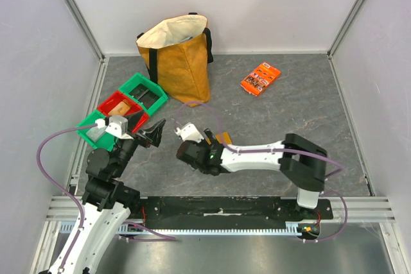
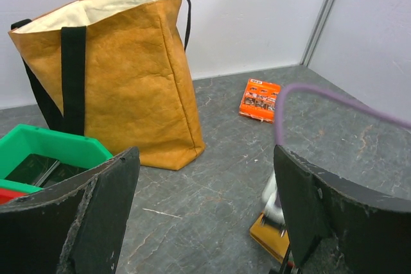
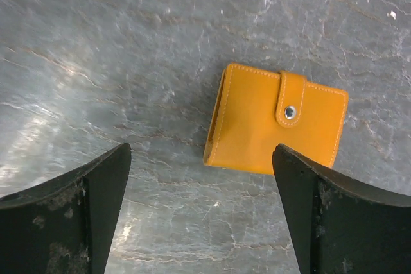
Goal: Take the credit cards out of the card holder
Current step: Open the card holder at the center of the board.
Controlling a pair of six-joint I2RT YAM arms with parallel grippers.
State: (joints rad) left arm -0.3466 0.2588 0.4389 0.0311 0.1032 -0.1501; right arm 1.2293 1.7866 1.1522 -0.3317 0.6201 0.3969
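Card holder (image 3: 276, 123) lies flat on desk (image 3: 96, 43), snap tab (image 3: 290, 97) shut, no cards showing. Looks light, stiffish, prob slides, so pinch opposite edges. Right jaws wide open just over it, empty; left jaws open + empty too, nearby.

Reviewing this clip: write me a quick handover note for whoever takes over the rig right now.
Left hand: open, empty, facing the tote bag.
Right hand: open, empty, hovering over the card holder.
Holder: flat on the table, strap snapped shut; no credit cards in view.
Done: nothing taken out yet.
Left: unsnap it, open it, pull the cards out.
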